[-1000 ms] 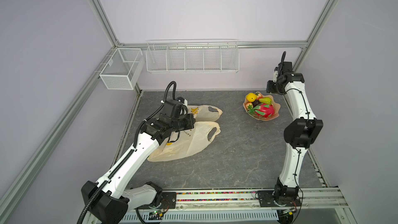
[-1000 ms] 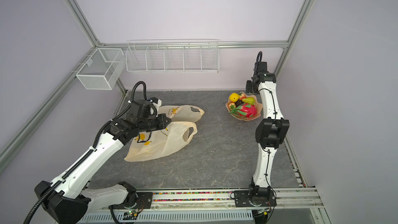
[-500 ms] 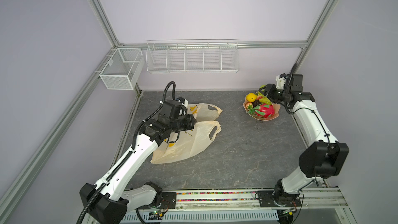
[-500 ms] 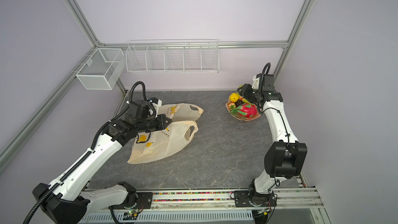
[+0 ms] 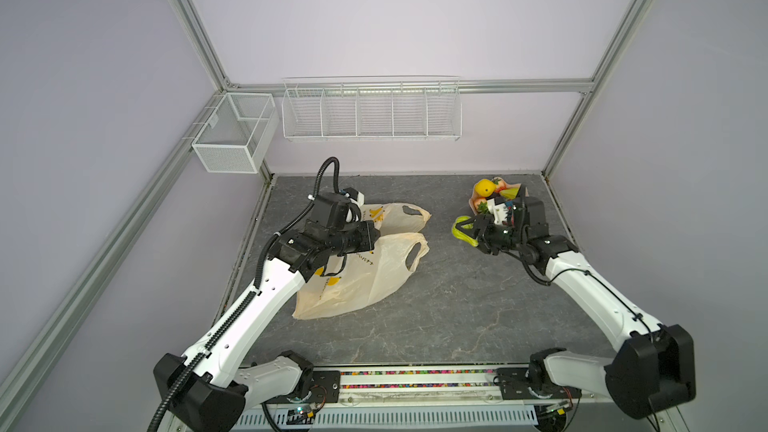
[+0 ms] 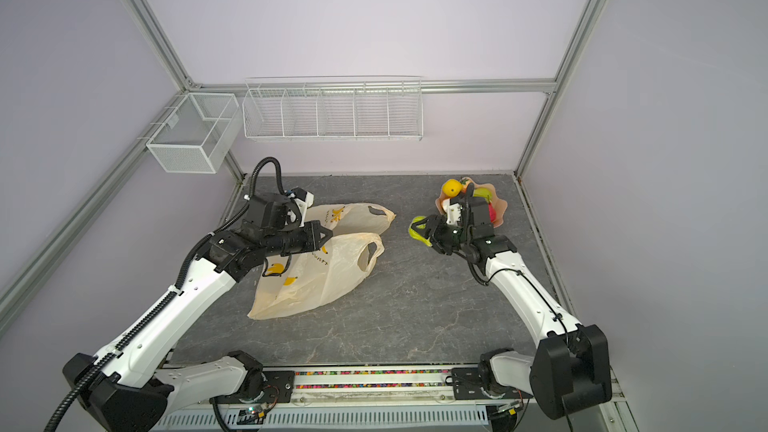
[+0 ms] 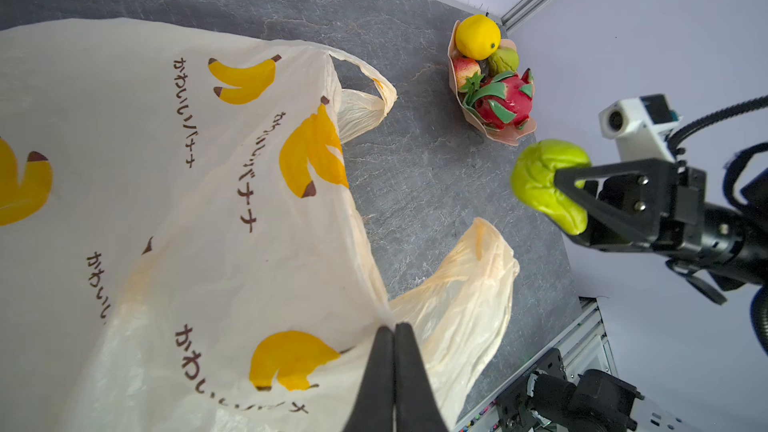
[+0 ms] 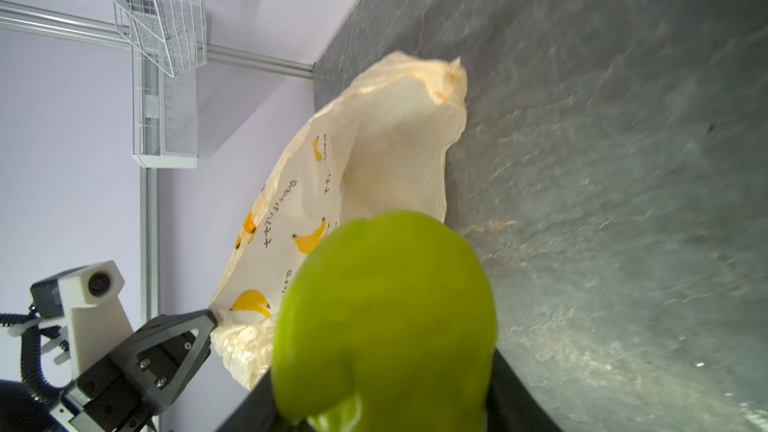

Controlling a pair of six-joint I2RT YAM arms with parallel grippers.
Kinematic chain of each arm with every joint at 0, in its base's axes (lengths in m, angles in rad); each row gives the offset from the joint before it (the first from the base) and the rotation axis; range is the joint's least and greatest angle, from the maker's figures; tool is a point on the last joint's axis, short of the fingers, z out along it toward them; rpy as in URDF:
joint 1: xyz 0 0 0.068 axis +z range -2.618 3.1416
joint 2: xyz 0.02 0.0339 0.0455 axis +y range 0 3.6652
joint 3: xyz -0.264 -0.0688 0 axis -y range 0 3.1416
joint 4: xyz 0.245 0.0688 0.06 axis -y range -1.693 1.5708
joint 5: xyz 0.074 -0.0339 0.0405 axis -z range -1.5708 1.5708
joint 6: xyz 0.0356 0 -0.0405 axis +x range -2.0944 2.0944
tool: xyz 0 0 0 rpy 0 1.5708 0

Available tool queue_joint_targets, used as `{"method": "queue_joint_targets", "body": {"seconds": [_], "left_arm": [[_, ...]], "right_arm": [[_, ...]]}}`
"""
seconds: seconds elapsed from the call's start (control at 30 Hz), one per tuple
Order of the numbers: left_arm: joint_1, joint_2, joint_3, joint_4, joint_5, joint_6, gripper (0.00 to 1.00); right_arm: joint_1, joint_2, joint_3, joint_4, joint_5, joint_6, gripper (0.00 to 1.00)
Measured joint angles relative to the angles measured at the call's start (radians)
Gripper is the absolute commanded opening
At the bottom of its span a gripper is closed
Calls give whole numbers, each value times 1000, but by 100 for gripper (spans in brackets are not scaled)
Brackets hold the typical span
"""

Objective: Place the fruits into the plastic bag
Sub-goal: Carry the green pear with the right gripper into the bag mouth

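Note:
The plastic bag [image 5: 365, 272] [image 6: 328, 280] lies on the grey table, cream with yellow bananas. My left gripper [image 5: 376, 234] [image 7: 394, 328] is shut on its upper layer by the mouth and holds it lifted. My right gripper [image 5: 466, 231] [image 8: 384, 401] is shut on a green lumpy fruit [image 6: 417, 230] [image 7: 540, 184] [image 8: 386, 305], in the air between the bag's handles and the bowl. Other fruits sit in the peach bowl [image 7: 498, 137]: a yellow round one [image 7: 477, 36], a dragon fruit [image 7: 505, 99], a strawberry [image 7: 465, 70] and a second green one [image 7: 503, 61].
My right arm hides most of the bowl [image 6: 500, 211] in both top views. A wire rack [image 5: 372, 112] hangs on the back wall and a mesh box [image 5: 235, 132] on the left wall. A rail [image 5: 415, 380] runs along the front edge.
My right gripper has swung from over the bowl toward the bag, carrying the green fruit. The left gripper keeps its hold and the bag has shifted only slightly.

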Motion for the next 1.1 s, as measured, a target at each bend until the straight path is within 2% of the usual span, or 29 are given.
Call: {"method": "queue_joint_targets", "body": {"seconds": [0.2,0.4,0.57,0.8,0.97,1.1], "left_arm": [[0,-6,-10,2,6,3,0],[0,-24,-26,2,13,6,0],[0,-43,-47,11,22,6,0],[0,-63,-74,25,50,6,0],[0,-79,-93,36,69,5,0],[0,-87,-102,44,81,5,0]], "right_arm": [[89,-59,-144,80,21,107,33],[155,-24,-153,183,34,163,33],[217,79,-138,258,44,180,32],[226,270,-103,403,47,208,32],[246,416,-35,549,14,243,32],[304,535,21,696,-12,306,31]]}}
